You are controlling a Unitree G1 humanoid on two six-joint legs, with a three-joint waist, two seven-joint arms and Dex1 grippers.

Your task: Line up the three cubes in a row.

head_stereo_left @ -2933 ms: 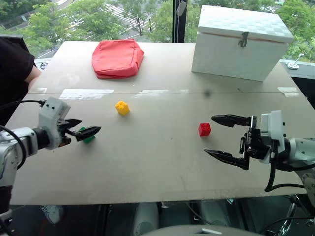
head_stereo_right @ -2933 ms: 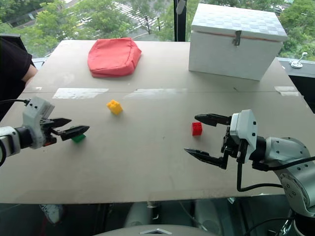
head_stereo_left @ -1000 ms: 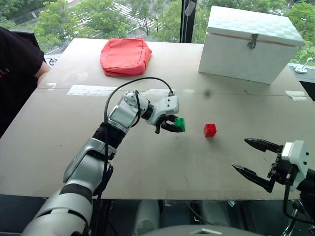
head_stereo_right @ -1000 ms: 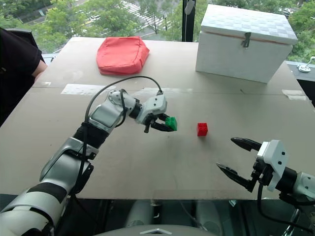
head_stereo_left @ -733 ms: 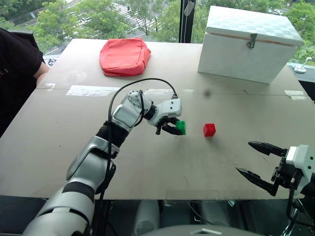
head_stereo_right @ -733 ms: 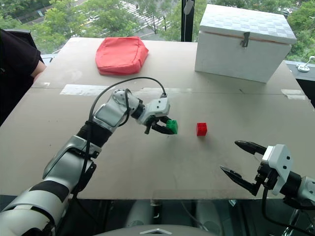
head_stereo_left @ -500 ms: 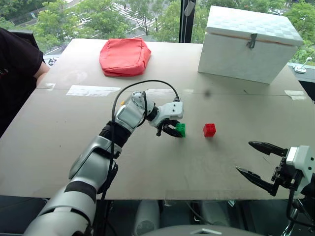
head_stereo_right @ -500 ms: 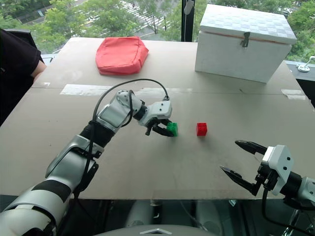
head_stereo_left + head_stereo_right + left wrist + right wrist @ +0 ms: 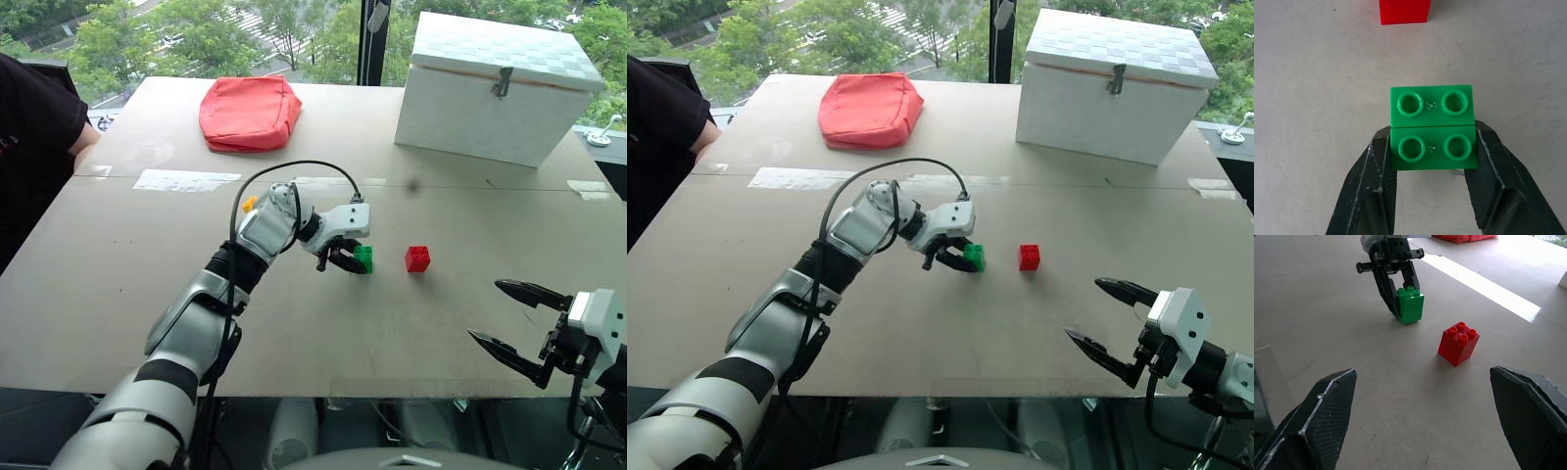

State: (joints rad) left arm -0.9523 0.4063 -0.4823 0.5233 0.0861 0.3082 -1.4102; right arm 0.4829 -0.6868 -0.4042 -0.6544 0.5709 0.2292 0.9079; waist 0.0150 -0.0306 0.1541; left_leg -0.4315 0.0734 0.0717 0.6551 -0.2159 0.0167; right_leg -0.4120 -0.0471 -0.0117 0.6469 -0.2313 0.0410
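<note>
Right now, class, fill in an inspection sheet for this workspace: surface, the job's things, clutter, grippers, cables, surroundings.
Surface: pale table, strips of tape across it.
Job's things: green cube upright on the table, a gap away from the red cube; yellow cube mostly hidden behind the left arm.
Clutter: red cushion and white box at the far side.
Grippers: left gripper shut on the green cube's sides; right gripper open above the near edge, holding nothing.
Cables: black cable loops over the left forearm.
Surroundings: windows with trees beyond; a person's dark sleeve at the table's left.
</note>
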